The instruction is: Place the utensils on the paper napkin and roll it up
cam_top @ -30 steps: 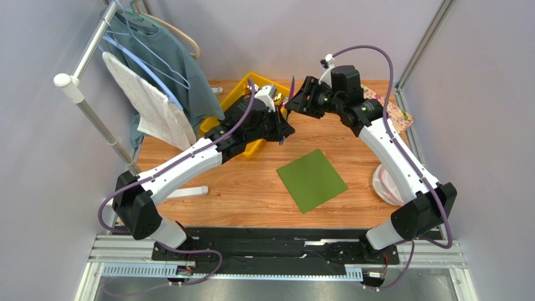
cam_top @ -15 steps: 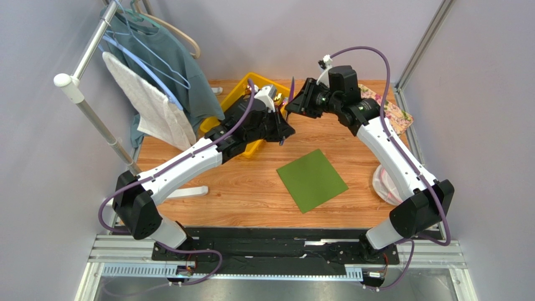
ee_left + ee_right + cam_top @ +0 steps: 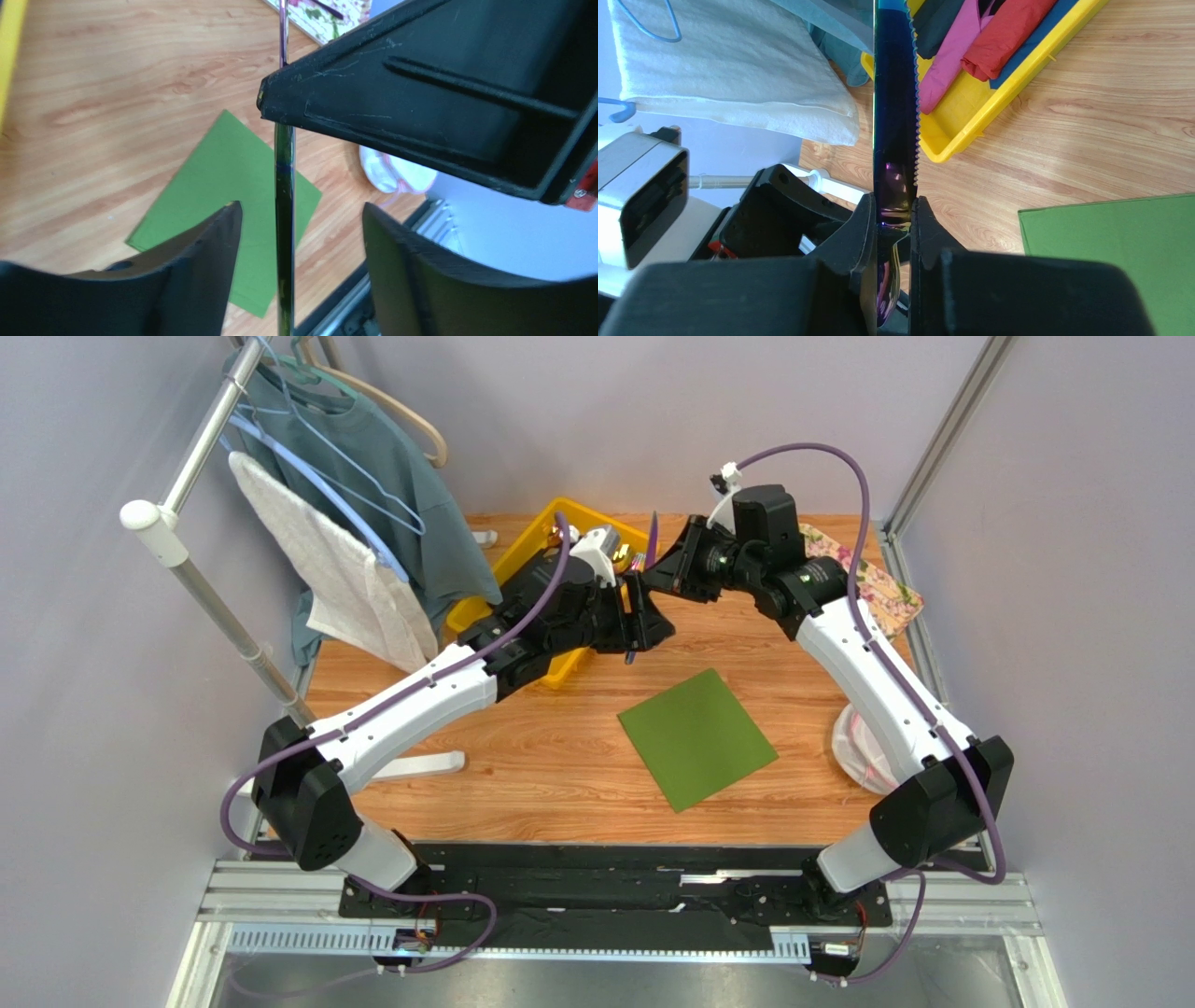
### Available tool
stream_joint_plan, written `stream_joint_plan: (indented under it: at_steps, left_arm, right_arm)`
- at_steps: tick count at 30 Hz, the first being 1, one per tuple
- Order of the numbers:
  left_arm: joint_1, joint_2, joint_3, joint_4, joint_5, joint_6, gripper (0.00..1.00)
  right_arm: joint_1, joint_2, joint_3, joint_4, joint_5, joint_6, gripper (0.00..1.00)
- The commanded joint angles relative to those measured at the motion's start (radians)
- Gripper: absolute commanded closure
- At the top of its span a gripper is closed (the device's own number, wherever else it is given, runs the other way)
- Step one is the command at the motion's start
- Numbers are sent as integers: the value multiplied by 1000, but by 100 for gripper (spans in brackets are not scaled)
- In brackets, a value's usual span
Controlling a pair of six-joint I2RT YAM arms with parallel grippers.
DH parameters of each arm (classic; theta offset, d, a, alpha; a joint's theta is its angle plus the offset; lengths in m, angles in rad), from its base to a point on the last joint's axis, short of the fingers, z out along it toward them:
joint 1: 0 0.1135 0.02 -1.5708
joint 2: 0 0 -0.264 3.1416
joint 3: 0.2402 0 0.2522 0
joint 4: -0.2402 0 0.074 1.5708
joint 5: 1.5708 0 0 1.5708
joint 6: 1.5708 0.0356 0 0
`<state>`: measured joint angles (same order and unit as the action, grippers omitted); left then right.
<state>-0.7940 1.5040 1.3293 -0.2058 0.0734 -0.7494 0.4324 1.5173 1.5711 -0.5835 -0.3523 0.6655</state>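
1. In the last second the grip has changed sides. The left fingers (image 3: 203,259), which were closed on the knife (image 3: 896,140), now stand spread, with the knife in the gap between them and, as far as I can see, touching neither.
2. In the same time the right fingers (image 3: 854,238) have come together, and they now pinch the dark iridescent blade flat between them, below its toothed edge.
3. I judge that this is a handover in the air: the knife now belongs to the right arm, and the left arm is free to draw back.
4. The knife is above the surface (image 3: 533,756), just beside the near corner of the yellow tray (image 3: 540,532), and it stands steeply.
5. The paper napkin (image 3: 697,738) lies flat and bare, nearer to the robot and well apart from the knife. No utensil is on it yet, so the task is at an early stage.
6. Both arms reach far forward and meet at the far middle of the surface, wrist against wrist. The left arm lies low and long over the tray, while the right arm bends at the elbow and points to the left.
7. The next move probably asks the right arm to carry the knife to the napkin without touching the spread left fingers.
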Motion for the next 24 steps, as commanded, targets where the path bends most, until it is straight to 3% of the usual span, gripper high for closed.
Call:
stream_joint_plan:
  at_steps: [1,2,5,12,15,24]
  left_arm:
    - [24,-54,-7,-9,19,54,6]
    - [44,-67,-22,-36,22,68,1]
    - [93,-126,-61,-87,63,134,1]
    - [116,-231,-67,-220,56,454,1]
    - [122,-235,-44,-291,37,490,1]
    - [127,-292,-131,-238,23,510,1]
  right_arm:
    - [-27,-28,-3,7,18,-38,100]
    - [-44,-41,-9,-22,41,-76,100]
    - [-76,-75,-66,-91,87,-156,100]
    - [-78,-112,-321,-225,177,-262,100]
    - [-77,-73,-374,-217,231,-280,100]
    - [-77,133,-379,-222,219,-283,100]
